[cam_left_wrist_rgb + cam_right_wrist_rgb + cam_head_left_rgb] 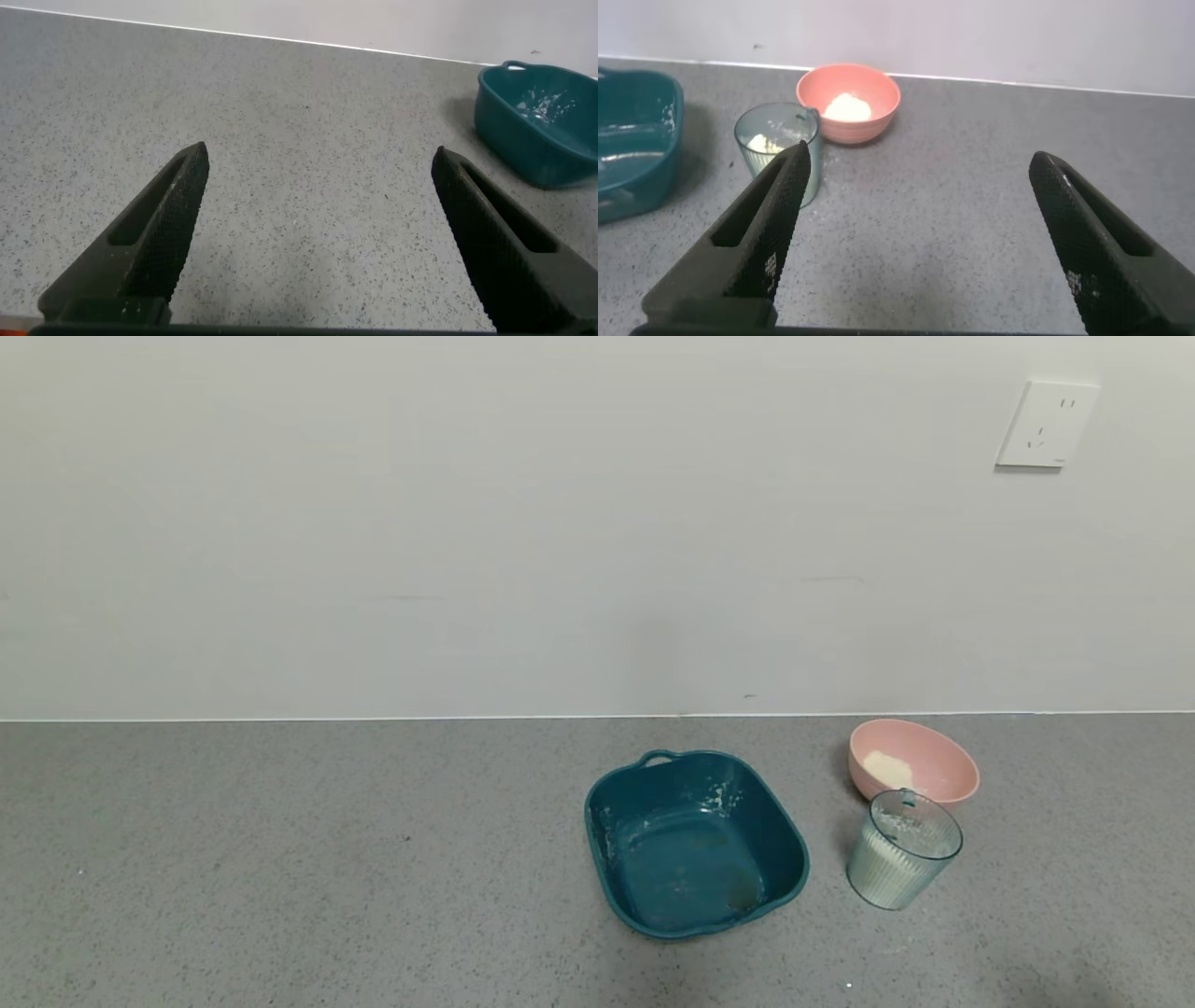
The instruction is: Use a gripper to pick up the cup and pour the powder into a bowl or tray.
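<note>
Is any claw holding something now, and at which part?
Nothing is held. Left claw and right claw are open; the cup stands free.

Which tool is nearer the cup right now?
Right. The right tool is open with the cup just beyond one finger, next to the pink bowl. The left tool, also open, sees only the teal tray; no cup in its view.

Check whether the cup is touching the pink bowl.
Can't tell. In the right wrist view the cup overlaps the edge of the pink bowl; the head view also overlaps them.
</note>
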